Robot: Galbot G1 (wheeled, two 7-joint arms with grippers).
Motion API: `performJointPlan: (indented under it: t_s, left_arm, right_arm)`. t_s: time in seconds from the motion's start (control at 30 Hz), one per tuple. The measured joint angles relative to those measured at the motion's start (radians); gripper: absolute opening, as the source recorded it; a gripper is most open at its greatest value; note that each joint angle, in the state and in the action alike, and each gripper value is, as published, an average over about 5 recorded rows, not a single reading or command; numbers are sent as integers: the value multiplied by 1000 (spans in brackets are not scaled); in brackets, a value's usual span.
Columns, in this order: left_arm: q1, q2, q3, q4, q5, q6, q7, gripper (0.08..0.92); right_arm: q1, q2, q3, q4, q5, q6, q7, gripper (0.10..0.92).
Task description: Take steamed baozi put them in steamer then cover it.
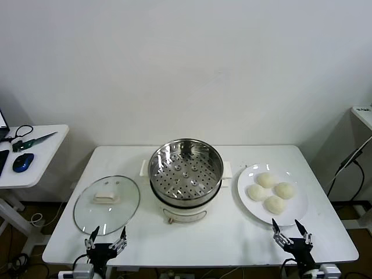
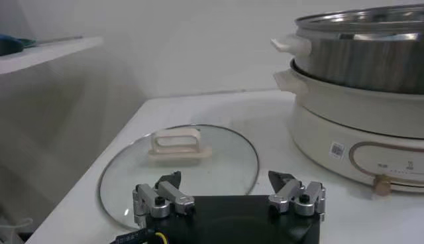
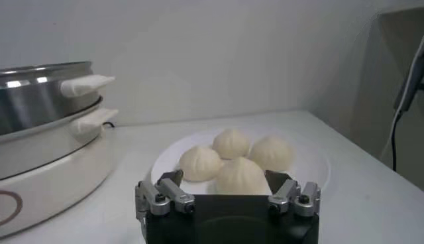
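Both arms parked low at the worktop's (image 1: pixel 221 241) near edge, fingers open and empty.
Left gripper (image 1: pixel 106 239) near the cover (image 1: pixel 107 204); right gripper (image 1: pixel 292 229) near the plate (image 1: pixel 247 202) holding four steamed baozi (image 1: pixel 271 193); steamer (image 1: pixel 186 174) centre, uncovered.

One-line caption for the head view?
Open steamer mid-table, lid to its left, four baozi on plate right, both hands open at near edge.

Four baozi (image 3: pixel 232 162) (plated) beside steamer (image 3: pixel 50 132)
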State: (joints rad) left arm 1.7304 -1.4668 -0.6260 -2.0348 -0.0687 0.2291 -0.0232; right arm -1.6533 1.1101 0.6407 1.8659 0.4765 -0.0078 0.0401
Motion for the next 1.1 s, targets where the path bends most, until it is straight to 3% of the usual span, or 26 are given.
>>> performJointPlan:
  t_s: [0.23,0.4,0.57,0.73,1.1]
  left_arm:
    - [-5,3,6,2,-6,-2,0,823]
    - [-2,7,18,7,-10,-12,-1,823]
    - [-6,9,25,14,-11,-21,-2,823]
    - [-8,10,30,19,-11,-27,-3,823]
    - [-5,11,34,36,-5,-42,-6,823]
  right_arm:
    - [182,-101,-37,-45,-57,-127,36,823]
    - [390,-248,-125,-117,-91,-245,-46,823]
    - [649,-418,-323,-216,-148,-299,-225,823]
    - [966,-529,-622,-349,-238,-253,-465,823]
    - [1624,-571,-1295,-628,-388,-45,-970,823]
